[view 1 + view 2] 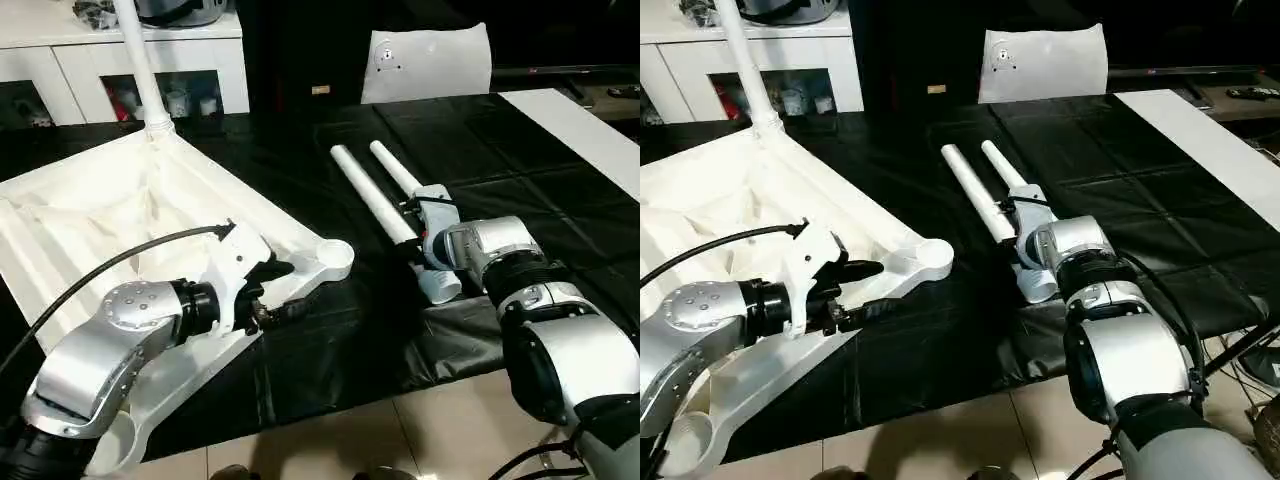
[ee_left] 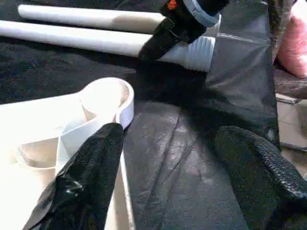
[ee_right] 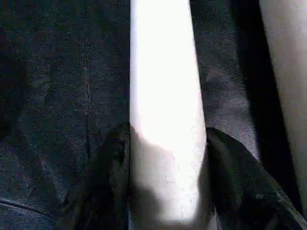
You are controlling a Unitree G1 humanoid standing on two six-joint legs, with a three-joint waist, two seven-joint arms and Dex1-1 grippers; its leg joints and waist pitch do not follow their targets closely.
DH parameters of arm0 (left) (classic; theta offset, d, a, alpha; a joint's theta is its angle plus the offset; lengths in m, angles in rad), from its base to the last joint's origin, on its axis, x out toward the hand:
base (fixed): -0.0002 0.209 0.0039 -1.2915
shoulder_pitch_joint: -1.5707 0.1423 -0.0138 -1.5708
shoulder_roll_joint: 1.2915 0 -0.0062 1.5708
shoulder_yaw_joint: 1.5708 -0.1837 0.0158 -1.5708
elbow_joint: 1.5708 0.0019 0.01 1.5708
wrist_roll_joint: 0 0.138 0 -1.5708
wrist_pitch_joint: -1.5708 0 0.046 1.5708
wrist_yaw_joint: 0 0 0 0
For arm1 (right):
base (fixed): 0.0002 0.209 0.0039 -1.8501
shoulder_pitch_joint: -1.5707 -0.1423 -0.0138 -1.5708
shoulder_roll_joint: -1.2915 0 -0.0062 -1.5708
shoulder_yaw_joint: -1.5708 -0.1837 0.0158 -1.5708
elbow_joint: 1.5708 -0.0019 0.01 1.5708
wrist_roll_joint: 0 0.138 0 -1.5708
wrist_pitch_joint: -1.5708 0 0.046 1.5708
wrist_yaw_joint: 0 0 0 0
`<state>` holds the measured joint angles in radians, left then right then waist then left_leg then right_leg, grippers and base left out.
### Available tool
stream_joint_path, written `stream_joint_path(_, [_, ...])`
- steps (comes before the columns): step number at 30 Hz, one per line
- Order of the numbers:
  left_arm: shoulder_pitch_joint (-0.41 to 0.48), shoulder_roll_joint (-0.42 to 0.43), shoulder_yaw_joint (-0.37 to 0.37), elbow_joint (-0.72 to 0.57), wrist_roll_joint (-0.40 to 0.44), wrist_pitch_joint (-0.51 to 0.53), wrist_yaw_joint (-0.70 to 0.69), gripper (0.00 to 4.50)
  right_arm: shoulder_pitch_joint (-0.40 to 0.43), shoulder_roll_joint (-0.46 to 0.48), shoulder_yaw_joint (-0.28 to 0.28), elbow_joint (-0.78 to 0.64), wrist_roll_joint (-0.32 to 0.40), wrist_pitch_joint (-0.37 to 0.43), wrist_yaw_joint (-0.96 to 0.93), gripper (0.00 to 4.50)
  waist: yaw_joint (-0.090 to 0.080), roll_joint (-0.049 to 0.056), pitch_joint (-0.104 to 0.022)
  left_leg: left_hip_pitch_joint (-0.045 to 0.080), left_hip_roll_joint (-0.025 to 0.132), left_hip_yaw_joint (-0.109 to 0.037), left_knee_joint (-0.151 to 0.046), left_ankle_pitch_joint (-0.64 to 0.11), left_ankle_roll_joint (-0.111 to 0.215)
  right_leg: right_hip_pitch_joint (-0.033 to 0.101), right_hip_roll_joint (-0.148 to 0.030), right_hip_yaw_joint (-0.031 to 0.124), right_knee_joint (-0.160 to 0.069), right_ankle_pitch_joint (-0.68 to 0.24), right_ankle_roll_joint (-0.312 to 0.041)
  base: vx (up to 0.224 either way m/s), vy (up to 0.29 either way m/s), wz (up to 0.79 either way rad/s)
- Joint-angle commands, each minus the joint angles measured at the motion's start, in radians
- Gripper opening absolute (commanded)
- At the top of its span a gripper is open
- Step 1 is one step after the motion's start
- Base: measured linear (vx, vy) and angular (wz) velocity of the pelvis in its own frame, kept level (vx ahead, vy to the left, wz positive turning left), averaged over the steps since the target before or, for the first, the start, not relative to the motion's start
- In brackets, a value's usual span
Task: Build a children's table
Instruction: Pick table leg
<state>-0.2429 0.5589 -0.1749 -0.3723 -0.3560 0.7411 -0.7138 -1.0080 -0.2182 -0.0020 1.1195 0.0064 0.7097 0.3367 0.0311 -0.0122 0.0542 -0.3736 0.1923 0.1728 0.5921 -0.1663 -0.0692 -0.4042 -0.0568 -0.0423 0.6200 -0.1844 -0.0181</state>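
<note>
Black plastic sheeting [image 1: 350,340] covers the work surface, upturned white ribbed square tabletop [image 1: 100,215] at frame left.
Right gripper [image 3: 165,158] pinches one round white leg [image 3: 165,96], partly hidden behind the gripper in head views; left gripper [image 2: 168,167] gapes wide beside the corner socket [image 2: 106,96].

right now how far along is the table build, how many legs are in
Done: one leg stands in the far corner socket of the upturned top.
In hand: the right gripper has its fingers around one of two legs lying on the black sheet; the left gripper hovers open beside the near corner socket, which has no leg yet.
Left: fit those two legs; a fourth isn't visible.
</note>
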Motion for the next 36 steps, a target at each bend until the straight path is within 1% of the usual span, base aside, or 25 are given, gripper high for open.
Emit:
stream_joint_path(1, [-0.008, -0.001, -0.013, 0.008, 0.019, -0.013, 0.01, 3.47, 0.009, -0.013, -0.018, 0.01, 0.01, -0.013, -0.001, 1.93, -0.004, 0.01, -0.063, 0.015, 0.022, -0.003, -0.057, -0.27, -0.053, 0.038, -0.055, 0.037, -0.073, -0.276, -0.158, 0.0, 0.0, 0.0])
stream_joint_path(5, [0.001, 0.002, -0.019, 0.014, 0.039, -0.031, 0.02, 3.47, 0.021, -0.013, -0.043, -0.001, 0.03, -0.027, -0.01, 1.88, -0.003, 0.011, -0.064, 0.015, 0.022, -0.002, -0.056, -0.264, -0.049, 0.039, -0.055, 0.037, -0.072, -0.253, -0.167, 0.0, 0.0, 0.0])
stream_joint_path(7, [0.001, -0.004, -0.011, 0.022, 0.04, -0.041, 0.028, 3.47, 0.027, -0.004, -0.119, -0.034, 0.1, -0.036, -0.014, 1.88, -0.002, 0.013, -0.063, 0.016, 0.021, -0.003, -0.056, -0.273, -0.048, 0.039, -0.055, 0.036, -0.073, -0.265, -0.164, 0.0, 0.0, 0.0])
stream_joint_path(8, [0.0, -0.007, -0.007, 0.025, 0.039, -0.042, 0.03, 3.47, 0.028, -0.002, -0.136, -0.042, 0.114, -0.04, -0.018, 1.87, -0.002, 0.015, -0.064, 0.017, 0.021, -0.003, -0.057, -0.276, -0.048, 0.039, -0.054, 0.036, -0.074, -0.26, -0.16, 0.0, 0.0, 0.0])
stream_joint_path(9, [-0.004, -0.016, 0.002, 0.034, 0.04, -0.048, 0.039, 3.47, 0.041, 0.008, -0.187, -0.085, 0.158, -0.089, -0.027, 1.87, -0.001, 0.018, -0.065, 0.017, 0.02, -0.003, -0.056, -0.275, -0.048, 0.039, -0.053, 0.035, -0.072, -0.252, -0.166, 0.0, 0.0, 0.0])
stream_joint_path(11, [-0.008, -0.02, 0.004, 0.04, 0.043, -0.054, 0.044, 3.47, 0.057, 0.018, -0.223, -0.12, 0.19, -0.141, -0.026, 1.87, 0.0, 0.014, -0.064, 0.015, 0.021, -0.002, -0.057, -0.279, -0.042, 0.04, -0.056, 0.036, -0.076, -0.256, -0.162, 0.0, 0.0, 0.0])
stream_joint_path(12, [-0.011, -0.025, 0.007, 0.048, 0.047, -0.059, 0.048, 3.47, 0.076, 0.029, -0.248, -0.158, 0.215, -0.189, -0.012, 1.87, 0.001, 0.02, -0.066, 0.017, 0.022, -0.003, -0.057, -0.282, -0.042, 0.039, -0.056, 0.035, -0.076, -0.256, -0.161, 0.0, 0.0, 0.0])
stream_joint_path(13, [-0.029, -0.04, 0.013, 0.07, 0.058, -0.067, 0.064, 3.47, 0.097, 0.042, -0.304, -0.226, 0.263, -0.17, -0.032, 1.87, 0.0, 0.021, -0.065, 0.017, 0.019, -0.002, -0.057, -0.274, -0.038, 0.041, -0.051, 0.034, -0.077, -0.244, -0.161, 0.0, 0.0, 0.0])
stream_joint_path(14, [-0.032, -0.043, 0.015, 0.074, 0.059, -0.068, 0.067, 3.47, 0.102, 0.048, -0.317, -0.243, 0.276, -0.17, -0.031, 1.87, 0.0, 0.019, -0.067, 0.015, 0.019, -0.002, -0.056, -0.264, -0.036, 0.043, -0.051, 0.034, -0.073, -0.234, -0.162, 0.0, 0.0, 0.0])
stream_joint_path(15, [-0.037, -0.048, 0.017, 0.08, 0.061, -0.069, 0.072, 3.47, 0.109, 0.057, -0.334, -0.267, 0.295, -0.172, -0.03, 1.87, 0.001, 0.023, -0.068, 0.015, 0.018, -0.003, -0.056, -0.252, -0.033, 0.043, -0.051, 0.034, -0.072, -0.227, -0.165, 0.0, 0.0, 0.0])
stream_joint_path(16, [-0.041, -0.052, 0.018, 0.083, 0.062, -0.07, 0.076, 3.47, 0.115, 0.064, -0.347, -0.284, 0.31, -0.174, -0.028, 1.87, 0.001, 0.023, -0.067, 0.016, 0.018, -0.003, -0.056, -0.252, -0.033, 0.043, -0.051, 0.034, -0.071, -0.227, -0.167, 0.0, 0.0, 0.0])
stream_joint_path(17, [-0.053, -0.064, 0.023, 0.093, 0.062, -0.077, 0.086, 3.47, 0.143, 0.076, -0.339, -0.343, 0.314, -0.191, -0.012, 1.87, 0.003, 0.03, -0.065, 0.015, 0.018, -0.004, -0.058, -0.258, -0.034, 0.041, -0.05, 0.032, -0.076, -0.235, -0.166, 0.0, 0.0, 0.0])
stream_joint_path(20, [-0.087, -0.1, 0.039, 0.123, 0.063, -0.096, 0.119, 3.47, 0.206, 0.109, -0.33, -0.474, 0.336, -0.236, 0.015, 1.87, 0.005, 0.026, -0.067, 0.016, 0.018, -0.004, -0.058, -0.254, -0.033, 0.043, -0.052, 0.033, -0.075, -0.232, -0.162, 0.0, 0.0, 0.0])
stream_joint_path(21, [-0.123, -0.146, 0.064, 0.154, 0.059, -0.107, 0.166, 3.47, 0.261, 0.135, -0.326, -0.59, 0.389, -0.229, 0.07, 1.87, 0.009, 0.027, -0.068, 0.017, 0.019, -0.004, -0.059, -0.249, -0.029, 0.043, -0.052, 0.034, -0.077, -0.224, -0.159, 0.0, 0.0, 0.0])
stream_joint_path(22, [-0.143, -0.172, 0.08, 0.167, 0.053, -0.116, 0.187, 3.47, 0.293, 0.142, -0.319, -0.653, 0.43, -0.197, 0.12, 1.87, 0.008, 0.026, -0.065, 0.017, 0.017, -0.002, -0.059, -0.252, -0.022, 0.045, -0.048, 0.035, -0.081, -0.218, -0.154, 0.0, 0.0, 0.0])
stream_joint_path(23, [-0.155, -0.189, 0.092, 0.174, 0.048, -0.121, 0.2, 3.47, 0.316, 0.146, -0.313, -0.699, 0.461, -0.17, 0.156, 1.87, 0.012, 0.025, -0.069, 0.013, 0.021, -0.008, -0.062, -0.241, -0.019, 0.051, -0.053, 0.034, -0.076, -0.204, -0.155, 0.0, 0.0, 0.0])
stream_joint_path(24, [-0.18, -0.222, 0.123, 0.183, 0.025, -0.11, 0.227, 3.47, 0.354, 0.147, -0.299, -0.774, 0.51, -0.106, 0.206, 1.87, 0.013, 0.026, -0.069, 0.013, 0.021, -0.008, -0.063, -0.234, -0.012, 0.052, -0.052, 0.033, -0.078, -0.193, -0.159, 0.0, 0.0, 0.0])
stream_joint_path(26, [-0.212, -0.268, 0.176, 0.195, -0.031, -0.086, 0.253, 3.47, 0.396, 0.14, -0.273, -0.847, 0.547, -0.089, 0.276, 1.86, 0.017, 0.025, -0.069, 0.013, 0.02, -0.006, -0.06, -0.227, -0.01, 0.053, -0.054, 0.034, -0.077, -0.188, -0.165, 0.0, 0.0, 0.0])
stream_joint_path(27, [-0.228, -0.291, 0.205, 0.201, -0.066, -0.072, 0.264, 3.64, 0.419, 0.134, -0.255, -0.883, 0.564, -0.086, 0.314, 1.86, 0.017, 0.028, -0.068, 0.009, 0.02, -0.009, -0.061, -0.223, -0.009, 0.054, -0.056, 0.033, -0.077, -0.196, -0.169, 0.0, 0.0, 0.0])
stream_joint_path(28, [-0.244, -0.315, 0.234, 0.206, -0.11, -0.056, 0.27, 3.74, 0.442, 0.127, -0.238, -0.918, 0.588, -0.068, 0.353, 1.86, 0.016, 0.025, -0.068, 0.009, 0.018, -0.006, -0.06, -0.225, -0.008, 0.054, -0.055, 0.033, -0.08, -0.204, -0.167, 0.0, 0.0, 0.0])
stream_joint_path(30, [-0.265, -0.346, 0.269, 0.214, -0.17, -0.035, 0.273, 3.81, 0.474, 0.119, -0.216, -0.969, 0.617, -0.049, 0.391, 1.86, 0.021, 0.022, -0.065, 0.007, 0.017, -0.006, -0.059, -0.221, 0.001, 0.054, -0.056, 0.033, -0.084, -0.238, -0.164, 0.0, 0.0, 0.0])
stream_joint_path(31, [-0.277, -0.359, 0.282, 0.216, -0.197, -0.025, 0.275, 3.81, 0.488, 0.116, -0.208, -0.99, 0.63, -0.041, 0.407, 1.86, 0.02, 0.019, -0.065, 0.007, 0.017, -0.007, -0.059, -0.223, 0.002, 0.052, -0.057, 0.032, -0.087, -0.263, -0.156, 0.0, 0.0, 0.0])
stream_joint_path(33, [-0.312, -0.406, 0.315, 0.222, -0.261, 0.003, 0.29, 3.81, 0.518, 0.109, -0.191, -1.04, 0.658, -0.021, 0.439, 1.86, 0.025, 0.018, -0.063, 0.011, 0.019, -0.006, -0.058, -0.232, 0.004, 0.048, -0.058, 0.032, -0.093, -0.306, -0.145, 0.0, 0.0, 0.0])
stream_joint_path(34, [-0.332, -0.439, 0.335, 0.224, -0.316, 0.031, 0.294, 3.81, 0.534, 0.103, -0.177, -1.07, 0.672, -0.003, 0.462, 1.86, 0.027, 0.019, -0.065, 0.01, 0.018, -0.006, -0.058, -0.224, 0.004, 0.05, -0.058, 0.032, -0.092, -0.305, -0.144, 0.0, 0.0, 0.0])
stream_joint_path(36, [-0.341, -0.456, 0.341, 0.221, -0.348, 0.043, 0.289, 3.81, 0.542, 0.099, -0.169, -1.09, 0.68, 0.012, 0.474, 1.86, 0.034, 0.018, -0.065, 0.011, 0.02, -0.006, -0.058, -0.213, 0.003, 0.05, -0.058, 0.032, -0.091, -0.286, -0.151, 0.0, 0.0, 0.0])
